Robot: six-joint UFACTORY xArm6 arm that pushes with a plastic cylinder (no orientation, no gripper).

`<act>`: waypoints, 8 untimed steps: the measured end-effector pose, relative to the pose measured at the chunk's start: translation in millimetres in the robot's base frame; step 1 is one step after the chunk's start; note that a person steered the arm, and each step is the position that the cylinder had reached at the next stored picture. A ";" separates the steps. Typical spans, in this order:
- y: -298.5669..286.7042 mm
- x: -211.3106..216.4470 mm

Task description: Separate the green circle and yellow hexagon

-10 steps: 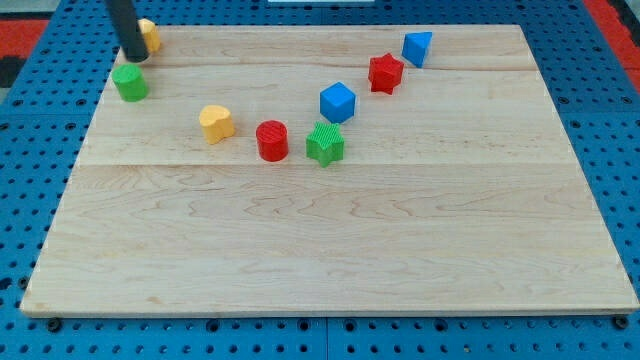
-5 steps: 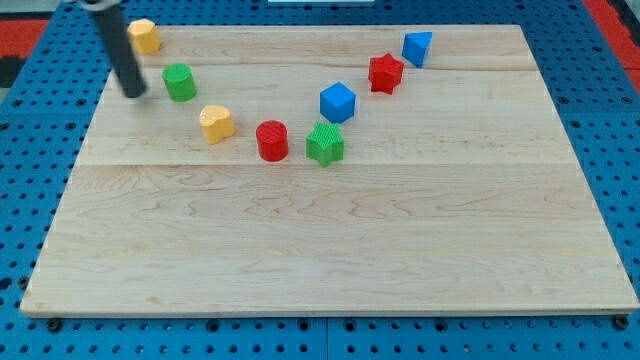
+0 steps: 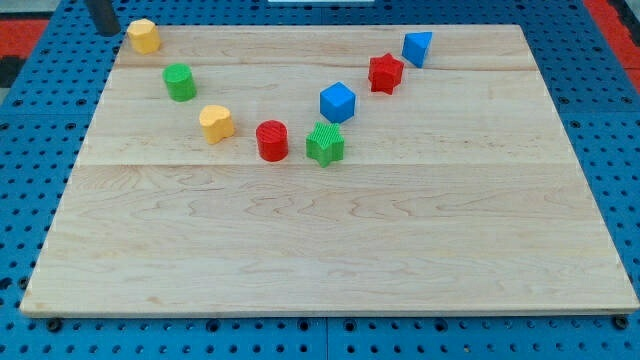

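The green circle (image 3: 180,81) is a short green cylinder near the board's top left. The yellow hexagon (image 3: 144,35) sits at the board's top left corner, up and to the left of the green circle, with a clear gap between them. My tip (image 3: 105,30) is at the view's top left, just off the board's corner, left of the yellow hexagon and not touching it.
A yellow heart (image 3: 216,123), a red cylinder (image 3: 272,140) and a green star (image 3: 325,143) lie in a row mid-board. A blue cube (image 3: 338,101), a red star (image 3: 385,73) and a blue triangle (image 3: 417,47) run up to the right. The wooden board (image 3: 330,250) lies on blue pegboard.
The green circle slid right and a little up, away from the board's left edge. My tip went down past it, then rose to the top left corner beside the yellow hexagon.
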State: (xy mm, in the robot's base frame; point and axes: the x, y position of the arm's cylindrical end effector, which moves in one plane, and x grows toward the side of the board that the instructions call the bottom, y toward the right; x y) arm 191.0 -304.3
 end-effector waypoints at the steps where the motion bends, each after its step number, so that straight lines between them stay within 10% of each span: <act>1: 41.2 11.4; 4: 1.8 9.2; 6: 17.8 211.4; 7: 104.2 307.7; 8: 234.1 316.3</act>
